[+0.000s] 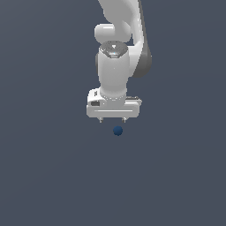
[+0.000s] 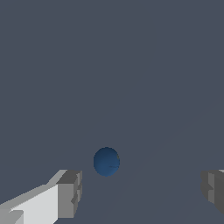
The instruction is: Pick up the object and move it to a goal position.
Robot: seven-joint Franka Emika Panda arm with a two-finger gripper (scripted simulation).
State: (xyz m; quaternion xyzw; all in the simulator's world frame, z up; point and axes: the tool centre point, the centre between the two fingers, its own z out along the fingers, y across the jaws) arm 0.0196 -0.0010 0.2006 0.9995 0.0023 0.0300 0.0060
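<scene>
The object is a tiny dark blue ball (image 1: 118, 130), smooth and plain, on the flat grey surface. In the exterior view it sits just below the white gripper (image 1: 112, 119), slightly toward the exterior view's right of the gripper's middle. The gripper points down with its jaws wide apart and nothing between them. In the wrist view the ball (image 2: 106, 161) lies ahead of the gap between the two grey fingertips (image 2: 70, 192), nearer to that one than to the other. The gripper (image 2: 142, 190) is open and clear of the ball.
The plain dark grey surface (image 1: 48, 176) fills both views. The white arm (image 1: 121, 35) rises above the gripper toward the top of the exterior view.
</scene>
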